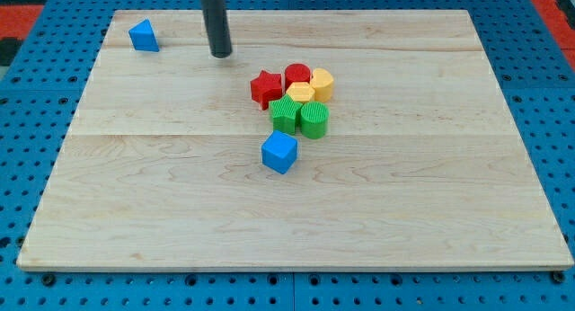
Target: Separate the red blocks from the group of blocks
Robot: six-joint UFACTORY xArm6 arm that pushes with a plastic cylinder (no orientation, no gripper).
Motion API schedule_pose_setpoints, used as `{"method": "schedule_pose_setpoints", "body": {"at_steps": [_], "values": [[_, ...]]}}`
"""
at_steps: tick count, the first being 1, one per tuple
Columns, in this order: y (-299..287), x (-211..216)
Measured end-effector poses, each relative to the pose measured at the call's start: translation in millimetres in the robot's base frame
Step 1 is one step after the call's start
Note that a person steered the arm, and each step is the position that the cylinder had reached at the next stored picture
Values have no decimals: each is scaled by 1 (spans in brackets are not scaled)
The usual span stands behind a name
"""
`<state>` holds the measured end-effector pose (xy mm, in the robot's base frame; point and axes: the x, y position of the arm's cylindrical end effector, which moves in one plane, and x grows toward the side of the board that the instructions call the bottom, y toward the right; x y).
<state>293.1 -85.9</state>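
**Rod poised above-left of the cluster, red pair on the near side**

My tip [221, 55] rests on the wooden board [135, 185], apart from every block and touching none; being a bare rod, it has nothing to open or close and carries nothing. The red star block [265, 88] lies toward the view's lower right of the tip and is the nearest piece of the group, with the red round block [297, 76] just beyond it to the right, at the cluster's top edge. Both reds touch their neighbours. The count: two red, two yellow [321, 83], two green [314, 119], packed together. One blue cube [279, 153] sits just below the group, and one blue wedge [143, 36] stands well apart at the view's top left.
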Motion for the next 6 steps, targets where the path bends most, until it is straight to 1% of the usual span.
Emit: {"method": "schedule_pose_setpoints", "body": {"at_steps": [1,2,3,4,5,6], "values": [[34,3],[100,3],[87,60],[100,105],[112,138],[68,120]]}}
